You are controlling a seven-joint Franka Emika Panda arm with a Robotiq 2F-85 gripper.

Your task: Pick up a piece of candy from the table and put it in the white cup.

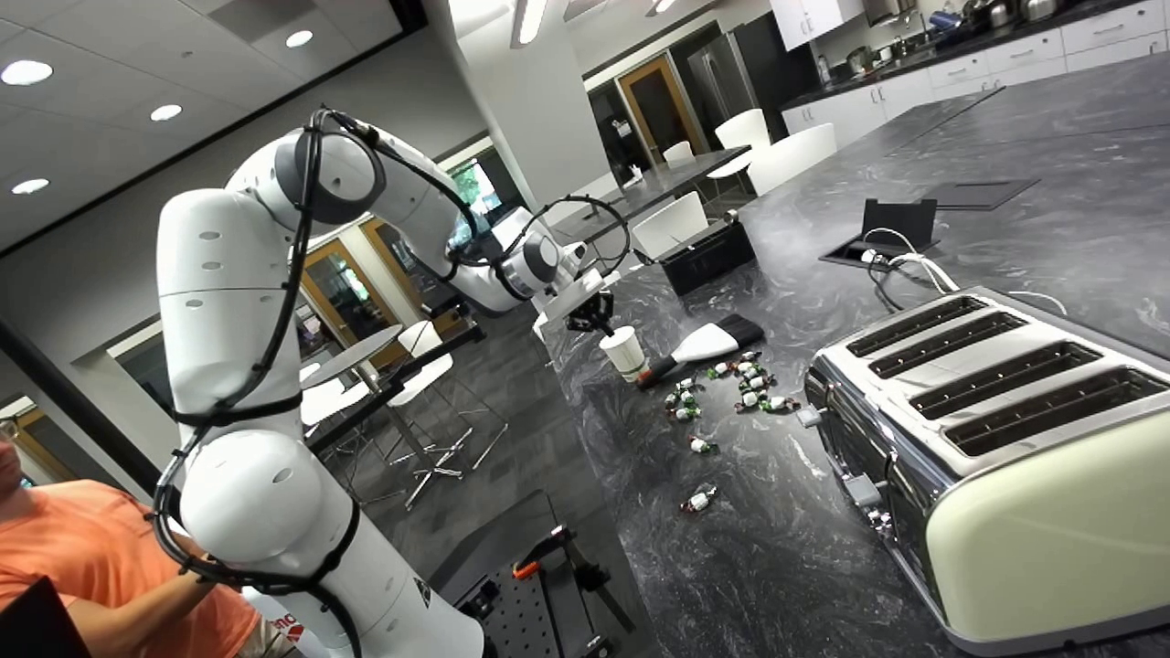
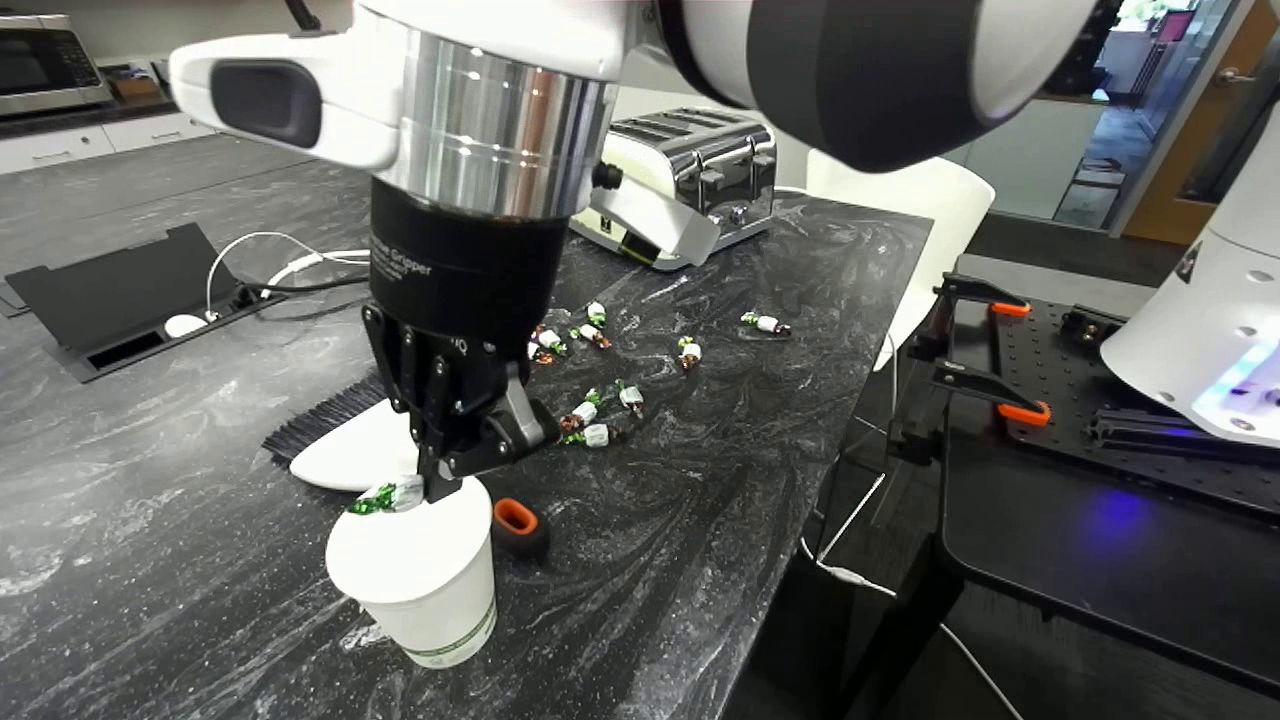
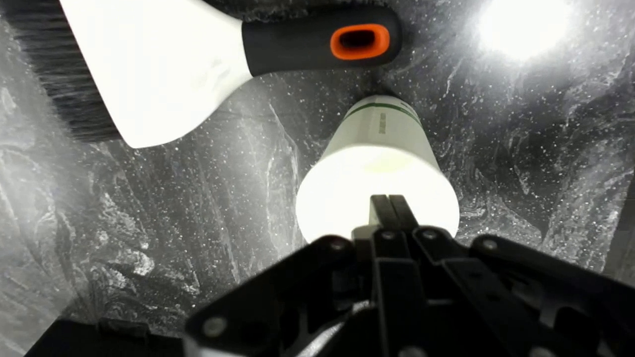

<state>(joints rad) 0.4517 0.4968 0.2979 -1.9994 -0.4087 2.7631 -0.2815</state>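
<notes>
The white cup stands upright on the dark grey table and also shows in an exterior view and the wrist view. My gripper points down over the cup's mouth, its fingertips at about rim height. In the wrist view, the fingers are almost touching. A green and white wrapped candy sticks out from the fingertips over the cup's rim; the wrist view hides it. Other candies lie on the table beyond the brush. The cup's inside is washed out.
A brush with a white head and black handle lies right beside the cup. A cream four-slot toaster stands beyond the candies. An open socket flap with cables rises from the table. A black box stands behind the cup.
</notes>
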